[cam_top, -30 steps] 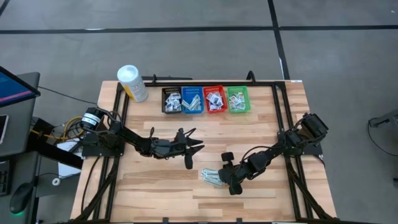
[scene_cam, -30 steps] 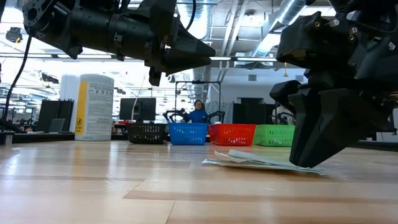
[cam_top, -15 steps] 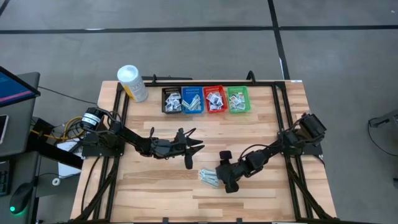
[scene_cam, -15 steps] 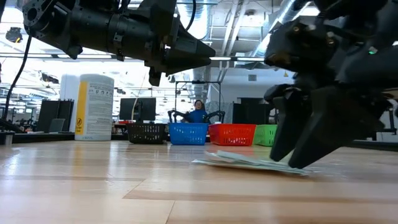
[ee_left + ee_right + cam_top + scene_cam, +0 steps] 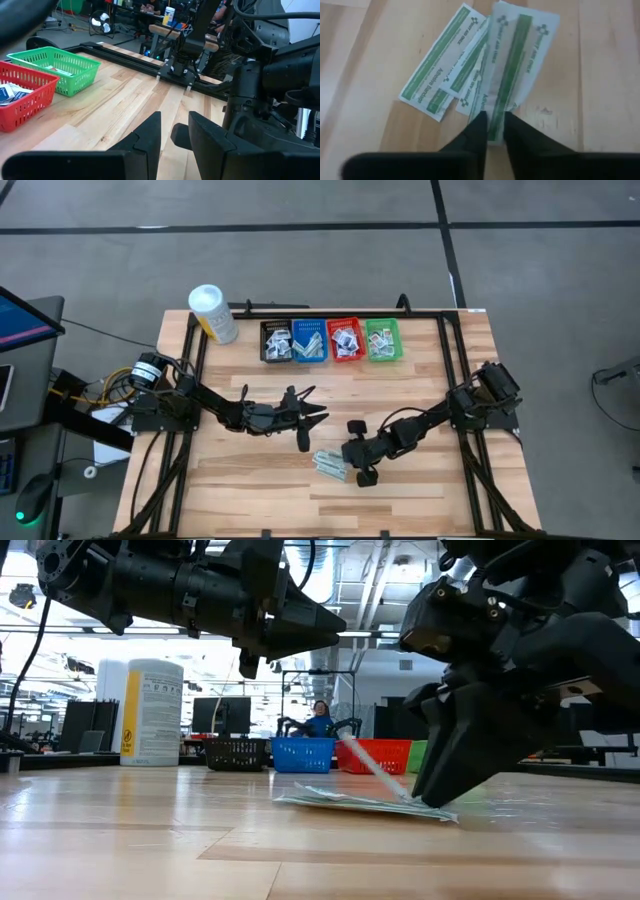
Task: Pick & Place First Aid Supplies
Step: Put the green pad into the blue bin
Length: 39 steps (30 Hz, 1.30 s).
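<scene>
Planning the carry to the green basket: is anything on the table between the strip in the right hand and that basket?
Nothing visible does. The right hand pinches a pale-green strip off the little pile, and bare table lies between it and the green basket. The left hand hovers off to the side of that path.

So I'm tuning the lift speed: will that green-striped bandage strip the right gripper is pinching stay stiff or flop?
Probably floppy: the bandage strip looks paper-thin and bends upward from the right gripper. Likely very light, and it may drag its overlapping neighbours.
</scene>
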Motion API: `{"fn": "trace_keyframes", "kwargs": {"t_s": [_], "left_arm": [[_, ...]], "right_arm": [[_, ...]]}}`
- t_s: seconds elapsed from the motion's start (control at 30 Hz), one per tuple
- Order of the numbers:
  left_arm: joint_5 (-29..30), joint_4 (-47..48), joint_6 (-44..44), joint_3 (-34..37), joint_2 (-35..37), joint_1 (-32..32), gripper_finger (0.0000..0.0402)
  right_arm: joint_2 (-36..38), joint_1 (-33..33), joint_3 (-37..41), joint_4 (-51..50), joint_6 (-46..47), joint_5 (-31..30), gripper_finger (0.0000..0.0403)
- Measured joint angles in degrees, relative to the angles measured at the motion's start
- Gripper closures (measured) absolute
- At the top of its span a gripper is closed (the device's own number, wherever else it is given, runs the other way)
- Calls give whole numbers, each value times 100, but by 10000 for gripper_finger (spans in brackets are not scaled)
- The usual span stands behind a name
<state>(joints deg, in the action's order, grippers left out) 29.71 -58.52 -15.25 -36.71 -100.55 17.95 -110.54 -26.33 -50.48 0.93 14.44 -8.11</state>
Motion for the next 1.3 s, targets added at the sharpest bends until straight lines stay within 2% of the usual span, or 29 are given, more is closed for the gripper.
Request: {"fn": "trace_keyframes", "kwargs": {"t_s": [0.1, 0.17, 0.4, 0.57, 0.8, 0.93, 1.07, 1.3], "left_arm": [[0, 2, 0, 0, 0, -1, 302], [0, 2, 0, 0, 0, 1, 302], [0, 3, 0, 0, 0, 0, 302], [0, 4, -21, 0, 0, 0, 302], [-38, 23, -476, 0, 0, -1, 302], [-367, 25, -1046, -3, 0, -34, 302], [-620, 20, -1408, -24, 2, -69, 302], [-645, 20, -2077, -24, 2, -69, 302]], "right_arm": [[8, 7, 0, -47, 2, -14, 380], [14, 50, 0, -84, 5, 16, 396], [15, 48, -66, -216, 5, -34, 399], [205, 37, -218, -873, 17, -80, 400], [945, -223, -172, -1743, 283, -1025, 401], [1348, -402, -208, -2153, 691, -1705, 402], [1514, -455, -208, -2205, 813, -2018, 402], [1567, -304, -208, -2147, 908, -2470, 402]]}}
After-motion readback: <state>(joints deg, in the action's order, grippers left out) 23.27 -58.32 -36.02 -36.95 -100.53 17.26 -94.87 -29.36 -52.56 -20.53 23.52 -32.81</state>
